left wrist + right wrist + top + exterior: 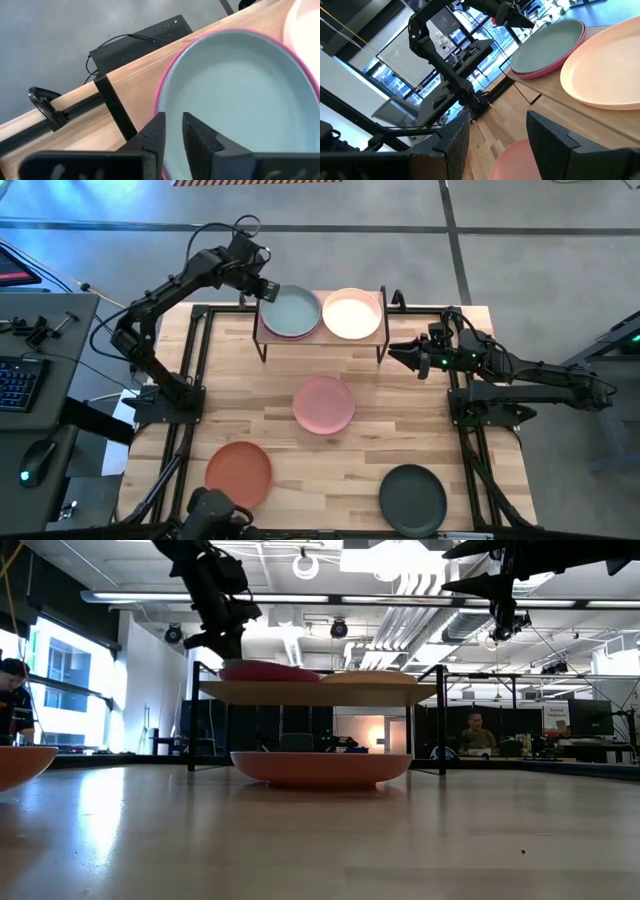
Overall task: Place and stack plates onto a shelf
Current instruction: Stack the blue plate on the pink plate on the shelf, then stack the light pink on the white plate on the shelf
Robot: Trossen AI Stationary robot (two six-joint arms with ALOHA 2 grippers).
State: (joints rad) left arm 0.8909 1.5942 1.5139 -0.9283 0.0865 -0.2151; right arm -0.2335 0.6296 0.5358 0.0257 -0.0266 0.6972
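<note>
Left gripper (268, 290) sits at the outer rim of the pale teal plate (291, 311), its fingers (156, 137) drawn close together over that rim with only a thin gap between them; whether they actually pinch the plate cannot be told. The teal plate lies nested on the magenta plate (161, 90), whose edge shows as a thin ring around it. Both rest on the shelf (320, 338), on the end nearest this gripper. Just beyond, on the shelf's other end, lies the cream plate (352, 313), close beside the teal one.

Right gripper (402, 354) hangs just off the shelf's far end, fingers spread apart and holding nothing. From it, the cream plate is the nearest thing.

In front of the shelf, toward the middle of the table (250, 410), the light pink plate (324, 403) lies with open wood all around. The orange plate (239, 471) and black plate (413, 497) lie well apart near the front edge.

From the low camera the stack shows as a magenta sliver on the shelf top, with the pink plate under it on the table. Only the left wrist camera shows the finger gap. The right wrist camera shows the shelf edge (580, 117) below the cream plate.
</note>
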